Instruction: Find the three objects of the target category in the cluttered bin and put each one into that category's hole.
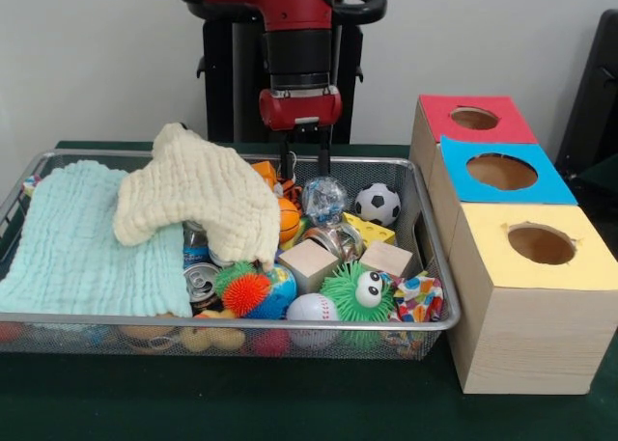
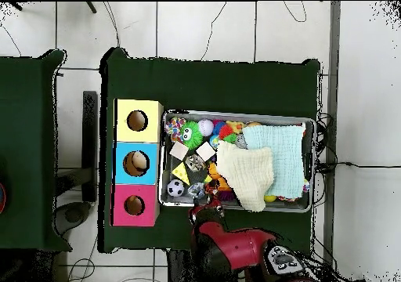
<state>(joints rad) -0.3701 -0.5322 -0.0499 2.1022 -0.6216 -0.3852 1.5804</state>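
Gripper hangs at the far rim of the wire mesh bin in the front view, two thin dark fingers spread apart with nothing between them, tips just above an orange striped plush that peeks out beside the cream cloth. That plush looks like the target type, mostly hidden, so I'd judge the step in hand is a grasp on it: drop straight down, close on the soft body rather than the cloth edge, keep clear of the glittery ball right beside it. Fur will compress, so a deep bite seems safer. The cream cloth and the pale blue cloth are crinkled quilted fabric and may cover the other plush toys; can't tell. Rest is hard or bouncy clutter: soccer ball, wooden blocks, spiky green googly ball. The hole is a round cut-out in the red top of the wooden box farthest back, right up against the side of the bin. Overhead view: gripper sits at the bin edge nearest the base, fingers not readable here; red-topped hole lies just past the bin's short end, beside the blue and yellow tops.
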